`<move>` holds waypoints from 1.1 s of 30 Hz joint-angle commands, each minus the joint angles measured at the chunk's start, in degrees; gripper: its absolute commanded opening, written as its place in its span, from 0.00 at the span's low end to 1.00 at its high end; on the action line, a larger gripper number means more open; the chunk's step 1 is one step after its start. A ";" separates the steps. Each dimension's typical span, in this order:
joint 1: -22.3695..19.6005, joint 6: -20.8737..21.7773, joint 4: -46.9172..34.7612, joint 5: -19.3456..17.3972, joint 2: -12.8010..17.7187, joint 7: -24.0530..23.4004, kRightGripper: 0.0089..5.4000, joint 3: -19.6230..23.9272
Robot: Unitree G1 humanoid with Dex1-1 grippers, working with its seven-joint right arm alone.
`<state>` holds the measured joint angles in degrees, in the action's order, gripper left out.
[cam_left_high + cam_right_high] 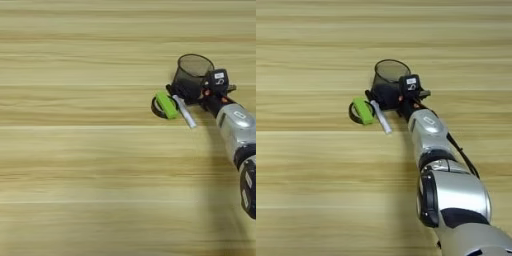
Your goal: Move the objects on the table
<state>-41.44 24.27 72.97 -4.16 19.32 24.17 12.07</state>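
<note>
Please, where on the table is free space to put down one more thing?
The table is bare left of the green block and all along the near side. It is crowded around the pen cup, where marker, tape roll and claw meet.

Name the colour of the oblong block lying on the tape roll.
Lime green block; clearest in the left eye view.

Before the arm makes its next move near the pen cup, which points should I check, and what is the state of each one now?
1. Black wire-mesh pen cup stands upright on the wooden table: ok.
2. Right gripper is close against the cup's side: ok.
3. Fingers closed on the cup wall: cannot tell.
4. White black-capped marker lies flat beside the cup's base, near the arm's path: not ok.
5. Lime-green oblong block rests on the black tape roll; it may slide if bumped: not ok.
6. Red marker visible: no.
</note>
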 commanded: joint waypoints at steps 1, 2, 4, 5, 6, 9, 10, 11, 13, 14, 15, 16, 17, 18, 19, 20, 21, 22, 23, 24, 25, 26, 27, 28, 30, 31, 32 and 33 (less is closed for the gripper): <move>-6.09 0.77 -1.90 0.31 1.10 -0.94 0.99 -0.11; -6.14 0.73 -1.85 0.31 1.03 -0.98 0.99 -0.05; -6.19 0.80 -1.81 0.11 0.84 -0.65 0.99 0.14; -6.17 0.84 -1.80 -0.04 0.74 -0.40 0.98 0.27; -6.15 0.86 -1.78 -0.13 0.66 -0.24 0.95 0.33; -6.12 0.87 -1.71 -0.20 0.47 0.04 0.90 0.40; -6.11 0.89 -1.72 -0.25 0.41 0.13 0.88 0.46; -6.09 0.95 -1.75 -0.30 0.36 0.22 0.88 0.54; -6.04 1.05 -1.82 -0.38 0.29 0.35 0.88 0.69; -5.99 1.09 -1.85 -0.37 0.25 0.40 0.87 0.74; -5.94 1.13 -1.86 -0.33 0.22 0.45 0.87 0.77; -5.90 1.16 -1.87 -0.28 0.19 0.50 0.87 0.81; -5.86 1.19 -1.88 -0.21 0.16 0.53 0.87 0.85; -5.83 1.22 -1.89 -0.16 0.14 0.54 0.87 0.88; -5.78 1.28 -1.92 -0.15 0.12 0.57 0.87 0.94; -5.74 1.35 -1.95 -0.15 0.10 0.59 0.87 0.99; -5.70 1.42 -1.98 -0.16 0.08 0.61 0.87 1.04; -5.65 1.55 -2.06 -0.18 0.05 0.58 0.87 1.09; -5.60 1.70 -2.16 -0.18 0.02 0.53 0.87 1.13; -5.58 1.88 -2.30 -0.20 0.01 0.52 0.87 1.17; -5.57 2.07 -2.47 -0.26 0.02 0.52 0.87 1.23; -5.59 2.31 -2.71 -0.34 0.04 0.56 0.87 1.31; -5.61 2.56 -2.96 -0.42 0.08 0.61 0.87 1.38; -5.62 2.74 -3.16 -0.48 0.12 0.69 0.87 1.43; -5.66 3.13 -3.57 -0.51 0.17 0.71 0.87 1.47; -5.68 3.32 -3.81 -0.53 0.17 0.73 0.87 1.48; -5.67 3.50 -4.06 -0.53 0.16 0.75 0.87 1.46; -5.62 3.79 -4.40 -0.39 0.13 0.72 0.87 1.33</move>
<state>-42.18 26.02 72.51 -3.87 17.92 25.42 13.21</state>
